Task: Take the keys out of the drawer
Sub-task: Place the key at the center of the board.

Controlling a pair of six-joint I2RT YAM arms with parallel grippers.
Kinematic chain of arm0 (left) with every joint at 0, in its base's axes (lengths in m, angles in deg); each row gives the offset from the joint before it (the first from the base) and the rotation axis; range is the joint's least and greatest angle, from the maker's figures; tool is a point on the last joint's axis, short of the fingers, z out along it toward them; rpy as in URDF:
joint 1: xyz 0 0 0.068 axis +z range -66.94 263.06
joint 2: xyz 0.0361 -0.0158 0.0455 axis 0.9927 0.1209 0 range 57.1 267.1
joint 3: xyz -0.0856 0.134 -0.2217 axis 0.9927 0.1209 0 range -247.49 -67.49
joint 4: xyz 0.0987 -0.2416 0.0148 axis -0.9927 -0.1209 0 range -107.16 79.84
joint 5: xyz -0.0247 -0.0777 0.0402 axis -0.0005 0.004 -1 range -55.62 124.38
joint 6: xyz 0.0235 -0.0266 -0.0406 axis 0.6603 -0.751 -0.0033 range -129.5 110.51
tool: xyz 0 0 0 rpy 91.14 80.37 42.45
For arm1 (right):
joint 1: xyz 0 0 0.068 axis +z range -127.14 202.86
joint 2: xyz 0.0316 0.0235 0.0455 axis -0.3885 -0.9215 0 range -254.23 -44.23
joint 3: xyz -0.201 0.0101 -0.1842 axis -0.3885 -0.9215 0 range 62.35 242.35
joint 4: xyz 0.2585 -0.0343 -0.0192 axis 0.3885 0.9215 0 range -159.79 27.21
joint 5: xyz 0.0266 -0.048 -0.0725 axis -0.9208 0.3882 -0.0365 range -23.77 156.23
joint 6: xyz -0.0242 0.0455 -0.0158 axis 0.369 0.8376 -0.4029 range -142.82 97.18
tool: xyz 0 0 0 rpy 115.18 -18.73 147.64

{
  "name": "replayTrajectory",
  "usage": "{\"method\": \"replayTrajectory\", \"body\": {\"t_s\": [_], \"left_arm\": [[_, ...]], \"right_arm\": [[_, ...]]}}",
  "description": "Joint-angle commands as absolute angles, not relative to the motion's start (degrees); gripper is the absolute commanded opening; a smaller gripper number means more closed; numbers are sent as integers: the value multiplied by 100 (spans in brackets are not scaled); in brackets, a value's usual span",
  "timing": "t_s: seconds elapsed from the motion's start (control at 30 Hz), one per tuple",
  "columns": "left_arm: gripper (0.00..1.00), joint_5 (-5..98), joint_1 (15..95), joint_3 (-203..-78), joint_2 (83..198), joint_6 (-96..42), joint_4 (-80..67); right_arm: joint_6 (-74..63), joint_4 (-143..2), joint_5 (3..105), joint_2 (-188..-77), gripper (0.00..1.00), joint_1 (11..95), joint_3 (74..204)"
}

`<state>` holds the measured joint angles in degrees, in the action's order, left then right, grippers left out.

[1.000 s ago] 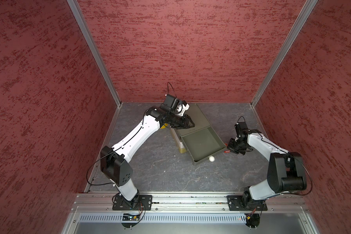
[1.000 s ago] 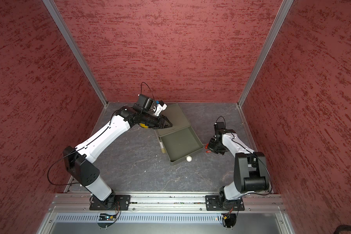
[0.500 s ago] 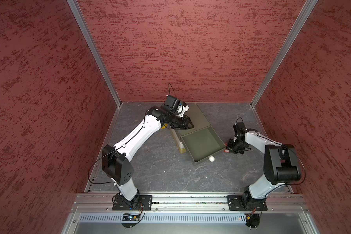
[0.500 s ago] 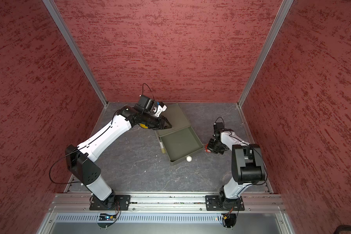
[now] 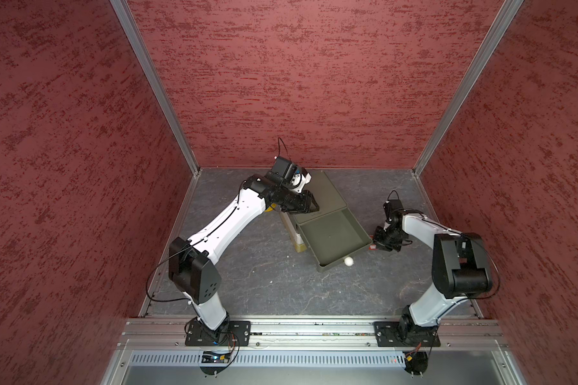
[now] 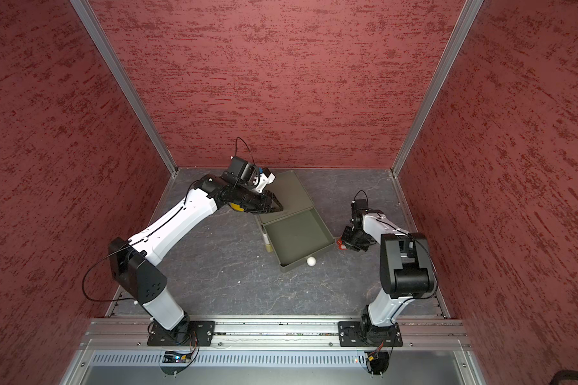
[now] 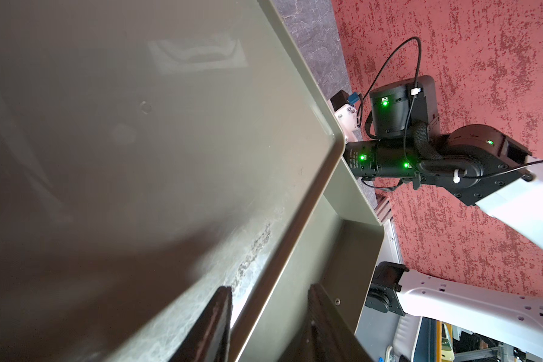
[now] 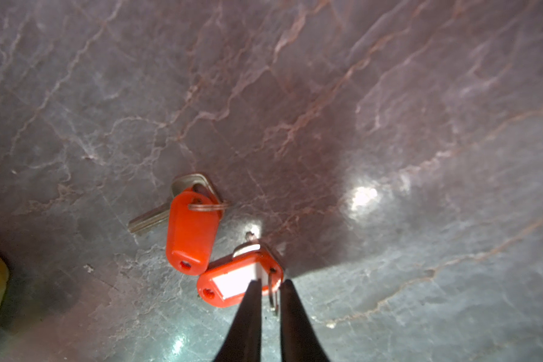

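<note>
An olive cabinet (image 5: 324, 191) stands toward the back of the grey marbled desk (image 5: 264, 276). Its drawer (image 5: 331, 236) is pulled out toward the arms' rail, with a white knob (image 5: 348, 261) on its front. Both top views show this.

The two red keys (image 5: 373, 247) lie outside the drawer, on the desk just beside the wall that faces the right arm, near the drawer's front corner. In the right wrist view they lie close together. The face-down red key (image 8: 192, 232) shows a plain tag, with its metal blade sticking out from under it. The label-up red key (image 8: 232, 280) shows its white label.

The right claw (image 8: 270, 280) is low over the ring end of the label-up red key. Its jaws are narrowly spread. The wire ring lies in the gap, which is wider than the ring, and the key rests on the desk. In a top view the right claw (image 6: 347, 240) sits just beside the drawer's front corner.

The left claw (image 5: 309, 208) is at the cabinet's front edge, above the drawer's inner end. In the left wrist view its fingers (image 7: 220, 313) straddle the lip of the cabinet top, one on each side. Whether they press on it, I cannot tell.

A bit of yellow (image 6: 236, 207) shows beneath the left arm's wrist; what it is cannot be made out.
</note>
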<state>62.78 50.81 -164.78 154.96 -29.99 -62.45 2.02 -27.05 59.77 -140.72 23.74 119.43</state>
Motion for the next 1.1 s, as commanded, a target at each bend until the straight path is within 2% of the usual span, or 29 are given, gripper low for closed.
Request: {"method": "replayTrajectory", "body": {"t_s": [0.0,0.4,0.6,0.7,0.83,1.07], "left_arm": [[43,6312,5089,-16571,15589,-2886,-6262],[43,6392,5120,-16503,15496,-2927,-6169],[43,6442,5158,-16335,15353,-3014,-5989],[50,6504,5194,-16286,15318,-3063,-5899],[59,6519,5221,-16284,15291,-3085,-5837],[63,6543,5287,-16311,15246,-3129,-5736]], "right_arm": [[152,-2760,5967,-14095,24,2308,12094],[179,-2544,5955,-13718,34,2312,12160],[212,-2401,5963,-13540,47,2312,12253],[240,-2346,5961,-13468,55,2309,12290],[313,-2280,5929,-13277,57,2309,12301],[643,-2255,5523,-12399,58,2299,12310]]}}
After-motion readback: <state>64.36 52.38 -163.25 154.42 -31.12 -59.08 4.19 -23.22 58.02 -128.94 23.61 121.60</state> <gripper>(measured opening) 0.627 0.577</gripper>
